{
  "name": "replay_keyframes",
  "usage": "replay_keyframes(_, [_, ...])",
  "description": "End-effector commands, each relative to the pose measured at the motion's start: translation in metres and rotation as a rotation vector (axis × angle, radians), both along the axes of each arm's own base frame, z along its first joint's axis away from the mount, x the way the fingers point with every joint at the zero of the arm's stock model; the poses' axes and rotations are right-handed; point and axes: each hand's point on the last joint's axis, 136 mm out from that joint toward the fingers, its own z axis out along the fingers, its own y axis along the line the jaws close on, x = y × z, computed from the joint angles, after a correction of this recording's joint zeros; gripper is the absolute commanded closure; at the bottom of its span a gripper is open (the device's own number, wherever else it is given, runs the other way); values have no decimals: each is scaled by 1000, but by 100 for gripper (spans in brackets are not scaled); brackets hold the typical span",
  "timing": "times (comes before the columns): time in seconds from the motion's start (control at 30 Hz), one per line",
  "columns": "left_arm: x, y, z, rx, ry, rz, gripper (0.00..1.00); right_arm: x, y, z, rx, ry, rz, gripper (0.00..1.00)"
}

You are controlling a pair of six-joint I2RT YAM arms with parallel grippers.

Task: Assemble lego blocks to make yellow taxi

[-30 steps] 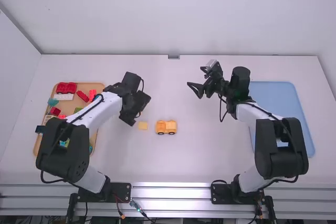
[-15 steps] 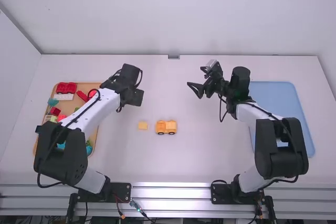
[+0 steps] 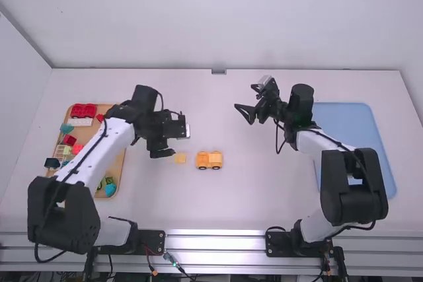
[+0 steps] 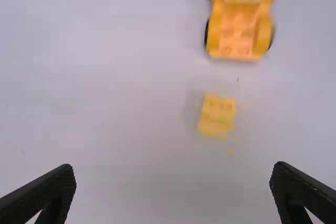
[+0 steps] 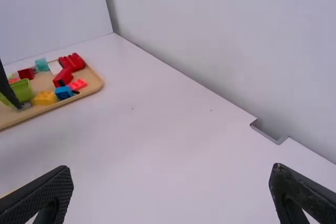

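Just ahead of the left tool (image 4: 173, 167): the yellow block (image 4: 216, 116), lying loose on the table (image 3: 244, 203) and showing in the gap between the spread fingers, nothing pinched yet!
Beyond the block from the left tool: the yellow car (image 3: 209, 160) on its black wheels, near the block but apart from it.
Left tool: fingers wide, empty, aimed down at the table; looks like it's lining up for the block.
Right tool (image 5: 171, 169): spread too, nothing in its grip, out past the car, well apart from it.
Outward from the left tool: the wooden tray (image 5: 94, 85), with spare blocks in mixed colours.
Outward from the right tool: the blue tray (image 3: 373, 143).
Yellow block: should be light, stiff, a touch slippery, hard to break; take it low across two opposite side walls, leaving studs and underside free for the joint.
Yellow car: light and rigid as well, but those wheels could let it roll under a push; steady it by the body sides, clear of the wheels, and press straight down.
Watch for: a crooked pinch, which could twist the little block before it seats.
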Motion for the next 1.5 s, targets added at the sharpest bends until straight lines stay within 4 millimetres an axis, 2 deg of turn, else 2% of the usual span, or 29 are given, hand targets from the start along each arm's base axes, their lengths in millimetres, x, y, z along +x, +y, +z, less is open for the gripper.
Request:
replay_keyframes(0.0, [-20,-27,17,-259,-111,-294,1,-5,5,7,15,-10,38,1])
replay_keyframes(0.2, [-6,-19,1,-547,-178,-208,1,-22,14,11,44,-15,151,1])
replay_keyframes(0.27, [-1,-13,-16,-587,-157,-153,1,-37,20,12,44,-50,247,1])
replay_keyframes(0.4, [-4,-17,-32,-642,-116,-168,1,-58,30,10,29,-123,378,1])
replay_keyframes(0.73, [-9,-14,-77,-590,21,-202,1,-67,53,-18,-73,-109,368,1])
replay_keyframes(0.87, [-7,-12,-89,-569,45,-200,1,-72,55,-24,-76,-92,372,1])
replay_keyframes(0.97, [-4,-12,-104,-565,65,-204,1,-79,49,-39,-79,-54,365,1])
replay_keyframes(1.1, [-8,-10,-110,-547,76,-214,1,-91,49,-55,-97,-48,384,1])
replay_keyframes(1.2, [-9,-12,-115,-544,60,-218,1,-108,58,-75,-133,-36,413,1])
replay_keyframes(1.33, [-1,-12,-122,-539,3,-192,1,-107,64,-86,-168,33,362,1])
replay_keyframes(1.47, [1,-12,-129,-549,-3,-134,1,-108,69,-85,-169,22,370,1])
